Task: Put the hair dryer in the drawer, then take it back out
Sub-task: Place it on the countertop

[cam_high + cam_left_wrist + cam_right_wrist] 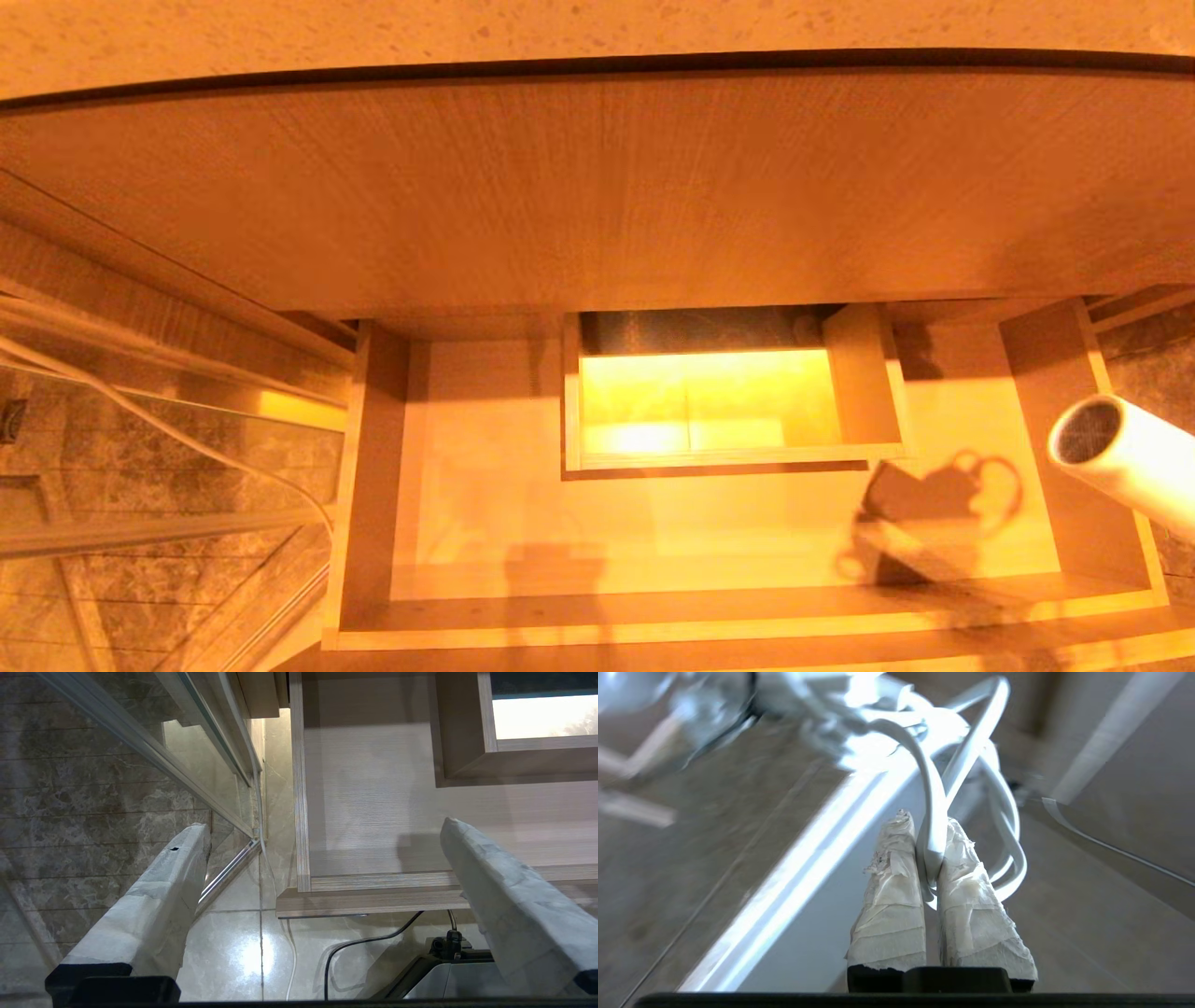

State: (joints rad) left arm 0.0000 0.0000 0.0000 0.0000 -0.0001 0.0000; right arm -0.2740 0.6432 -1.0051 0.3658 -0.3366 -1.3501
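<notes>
The drawer (653, 523) stands pulled out, pale wood, wide and shallow, with a boxed notch (728, 401) at mid-back. Nothing lies on its floor, only a shadow. The hair dryer (1130, 462), a white barrel with a dark mesh grille, hangs in the air over the drawer's right side wall, tilted. My right gripper (927, 826) is shut on a loop of the dryer's white cord (934, 788); it is outside the head view. My left gripper (327, 828) is open and holds nothing, above the drawer's (373, 812) front left corner.
A large wood-grain front panel (597, 187) overhangs the back of the drawer, under a speckled stone counter (560, 28). A glass partition (140, 467) and a white cable (187, 439) stand to the left. On the tiled floor lies a black cable (355, 947).
</notes>
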